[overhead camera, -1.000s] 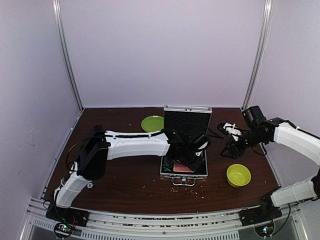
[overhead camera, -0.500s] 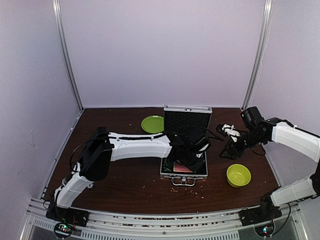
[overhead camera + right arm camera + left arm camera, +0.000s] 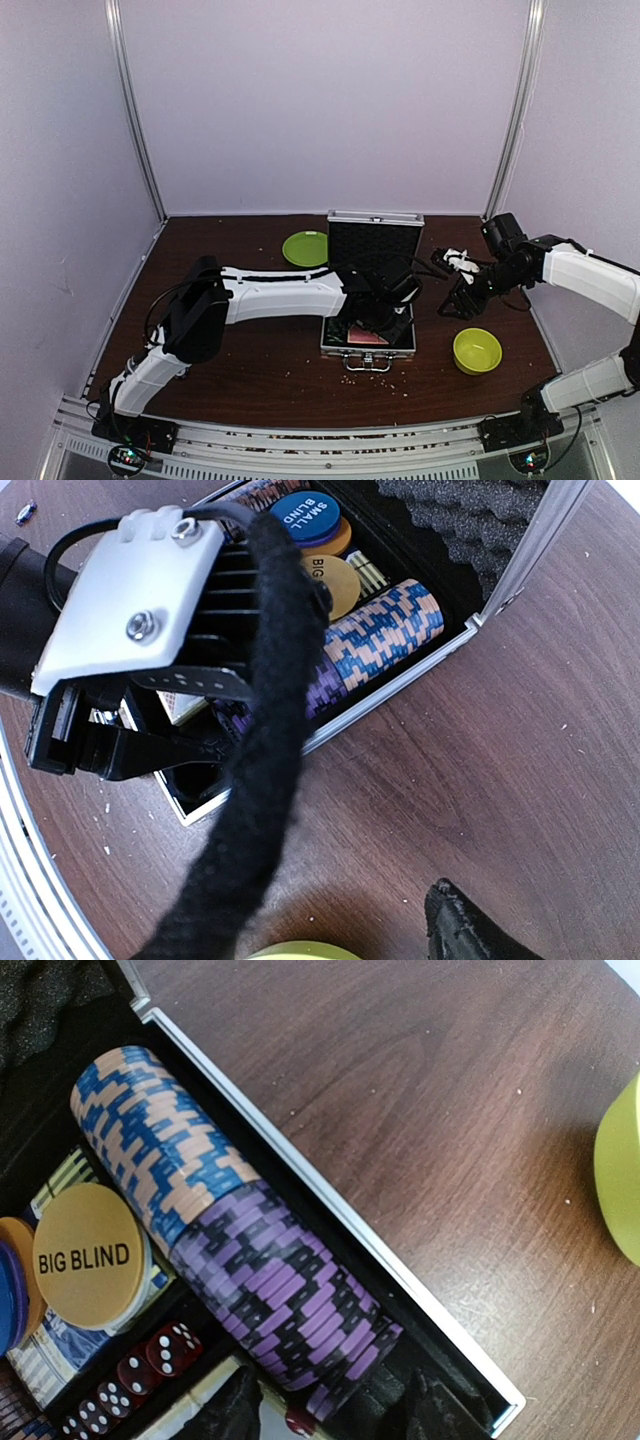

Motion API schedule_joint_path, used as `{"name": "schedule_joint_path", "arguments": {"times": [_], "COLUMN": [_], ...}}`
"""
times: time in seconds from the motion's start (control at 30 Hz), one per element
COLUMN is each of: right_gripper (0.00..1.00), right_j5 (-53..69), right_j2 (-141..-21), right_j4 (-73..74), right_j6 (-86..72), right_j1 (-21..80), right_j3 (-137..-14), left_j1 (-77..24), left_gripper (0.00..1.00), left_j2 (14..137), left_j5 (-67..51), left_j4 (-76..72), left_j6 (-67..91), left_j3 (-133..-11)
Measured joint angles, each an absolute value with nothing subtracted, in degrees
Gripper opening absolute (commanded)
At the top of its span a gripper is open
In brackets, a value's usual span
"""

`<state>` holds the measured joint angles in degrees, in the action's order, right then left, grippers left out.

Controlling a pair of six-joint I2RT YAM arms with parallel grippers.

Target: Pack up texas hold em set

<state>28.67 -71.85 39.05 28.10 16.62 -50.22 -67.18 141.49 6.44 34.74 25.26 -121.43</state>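
At the near edge, the dark brown wooden table [image 3: 250, 370] lies bare from the arm bases up to the case front, apart from pale specks and a small round object by the left arm. The round yellow-green plastic bowl [image 3: 477, 350] sits at four o'clock from the small silver aluminium case [image 3: 368, 349], apart from it, with a strip of table between them.

The case stands mid-table with its lid upright. The left gripper [image 3: 338, 1415] reaches down into its right side. Its two dark fingers are spread wide either side of the near end of the row of purple-and-black striped chips [image 3: 290, 1300]. The row of blue-and-tan striped chips [image 3: 150, 1140] continues the line along the right rim. The tan round "BIG BLIND" disc [image 3: 88, 1255] and the red dice [image 3: 165, 1350] lie beside them.

The right gripper [image 3: 455, 290] hangs at two o'clock from the case, near its right edge. It is partly open. The flat green round plate [image 3: 305, 247] lies at eleven o'clock, just beside the lid.

Since a second ago the left arm has shifted slightly nearer and lower, and the right gripper has barely moved.
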Motion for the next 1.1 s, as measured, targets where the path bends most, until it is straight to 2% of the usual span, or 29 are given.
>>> {"name": "schedule_joint_path", "arguments": {"times": [0.4,0.57,0.7,0.83,1.1], "right_gripper": [0.68,0.69,0.7,0.7,0.71], "right_j5": [28.8,29.0,27.3,22.9,12.7], "right_j2": [-72.1,-73.7,-76.7,-80.8,-89.6], "right_j4": [39.3,40.0,40.1,39.6,37.3], "right_j6": [28.4,29.0,29.2,29.2,29.1], "right_j1": [16.6,18.0,22.1,27.7,36.1], "right_j3": [-50.2,-50.8,-51.9,-53.9,-58.7], "left_j1": [-67.1,-67.1,-67.1,-67.1,-65.6], "left_gripper": [0.58,0.58,0.54,0.56,0.6], "left_j2": [139.1,127.0,115.8,105.9,98.1], "left_j5": [6.4,6.7,8.9,12.2,15.4], "left_j4": [32.9,34.0,34.8,36.0,41.3], "left_j6": [24.6,23.3,23.4,25.3,38.1], "left_j3": [-117.6,-107.0,-99.5,-89.1,-64.9]}}
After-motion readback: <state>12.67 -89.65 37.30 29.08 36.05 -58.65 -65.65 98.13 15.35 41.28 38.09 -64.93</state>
